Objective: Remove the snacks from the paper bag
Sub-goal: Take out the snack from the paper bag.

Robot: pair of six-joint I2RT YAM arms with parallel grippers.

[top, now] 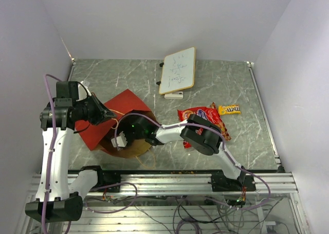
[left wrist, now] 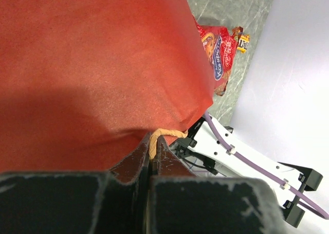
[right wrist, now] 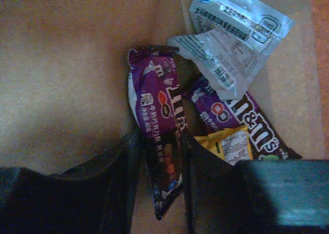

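Purple M&M's packet (right wrist: 157,100), inside paper bag (right wrist: 67,64): lying gripped between right end effector (right wrist: 160,136) fingers; left end effector (left wrist: 153,149) pinching bag handle

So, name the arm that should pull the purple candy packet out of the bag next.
Right. The right gripper is inside the paper bag with the purple M&M's packet between its fingers; the left gripper is shut on the bag's handle, holding it.

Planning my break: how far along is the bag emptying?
Done: red cookie packet and yellow candy pack lie on the table. In hand: left tool pinches the paper bag; right tool straddles a purple pack inside. Left: silver packet, brown pack, yellow pack.
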